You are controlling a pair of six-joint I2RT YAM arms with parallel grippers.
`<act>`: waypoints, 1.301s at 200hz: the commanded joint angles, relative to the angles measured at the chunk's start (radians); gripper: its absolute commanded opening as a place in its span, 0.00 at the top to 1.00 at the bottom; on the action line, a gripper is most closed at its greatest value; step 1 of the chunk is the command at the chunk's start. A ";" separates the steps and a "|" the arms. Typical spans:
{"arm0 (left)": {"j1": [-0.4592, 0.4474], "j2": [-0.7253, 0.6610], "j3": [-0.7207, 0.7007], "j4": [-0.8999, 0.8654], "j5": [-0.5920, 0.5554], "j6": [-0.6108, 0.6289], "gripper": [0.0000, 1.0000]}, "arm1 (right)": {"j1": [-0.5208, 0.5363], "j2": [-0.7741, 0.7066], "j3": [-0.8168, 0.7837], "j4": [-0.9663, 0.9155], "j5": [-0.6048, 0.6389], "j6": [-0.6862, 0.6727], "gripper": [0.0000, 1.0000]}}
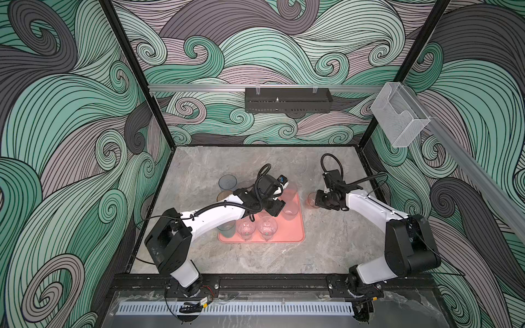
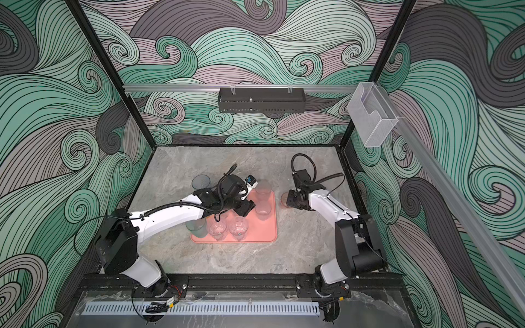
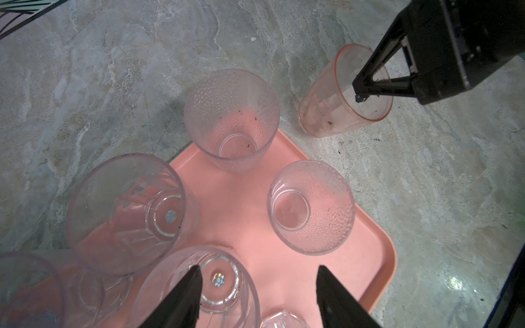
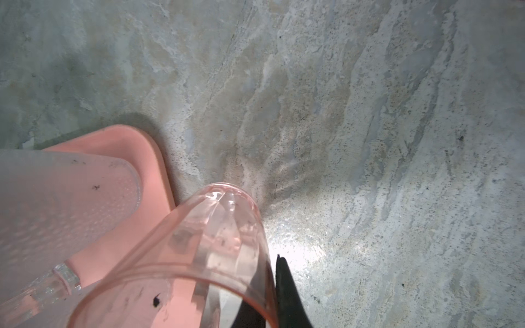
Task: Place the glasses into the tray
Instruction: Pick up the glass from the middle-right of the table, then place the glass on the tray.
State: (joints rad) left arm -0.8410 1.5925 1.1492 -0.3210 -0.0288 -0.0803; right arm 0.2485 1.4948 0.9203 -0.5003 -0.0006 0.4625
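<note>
The salmon-pink tray (image 1: 289,230) (image 3: 250,215) lies mid-table. On it stand two dimpled clear tumblers (image 1: 290,211) (image 3: 231,119), two clear goblets (image 1: 246,230), and a teal tumbler (image 1: 226,228) at its front-left corner. My left gripper (image 1: 279,208) (image 3: 258,269) hovers open above the tray, one finger over a clear glass (image 3: 218,284). Right of the tray, a pink tumbler (image 1: 312,200) (image 3: 326,108) (image 4: 199,255) stands on the table. My right gripper (image 1: 318,200) (image 3: 360,95) (image 4: 272,272) is shut on its wall, one finger inside and one outside.
A blue-grey tumbler (image 1: 227,183) and an orange one (image 1: 224,196) stand on the table behind the tray's left end, partly hidden by the left arm. A black basket (image 1: 288,100) hangs on the back wall, a silver-white mesh box (image 1: 399,116) on the right wall.
</note>
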 commanded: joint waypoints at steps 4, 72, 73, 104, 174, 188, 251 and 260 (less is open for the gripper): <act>0.002 -0.046 -0.010 -0.025 -0.040 -0.016 0.33 | 0.010 -0.055 -0.010 -0.038 -0.010 -0.008 0.94; 0.003 -0.101 -0.044 -0.035 -0.078 -0.025 0.33 | 0.072 -0.171 -0.004 -0.109 -0.007 0.008 0.97; 0.002 -0.102 -0.045 -0.034 -0.079 -0.025 0.33 | 0.073 -0.173 -0.004 -0.110 -0.007 0.008 0.97; 0.002 -0.155 -0.065 -0.048 -0.106 -0.032 0.34 | 0.112 -0.212 0.031 -0.169 0.002 0.005 0.97; 0.003 -0.317 -0.117 -0.098 -0.188 -0.046 0.33 | 0.275 -0.323 0.101 -0.334 0.047 0.027 0.97; 0.002 -0.355 -0.139 -0.110 -0.203 -0.049 0.34 | 0.321 -0.338 0.101 -0.357 0.058 0.043 0.98; 0.003 -0.547 -0.280 -0.139 -0.305 -0.106 0.33 | 0.557 -0.321 0.058 -0.409 0.134 0.130 0.98; 0.004 -0.571 -0.302 -0.134 -0.309 -0.120 0.33 | 0.585 -0.306 0.054 -0.405 0.148 0.140 0.98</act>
State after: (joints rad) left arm -0.8410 1.0817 0.8879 -0.4347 -0.2863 -0.1490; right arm 0.7765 1.1629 0.9947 -0.8783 0.0830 0.5526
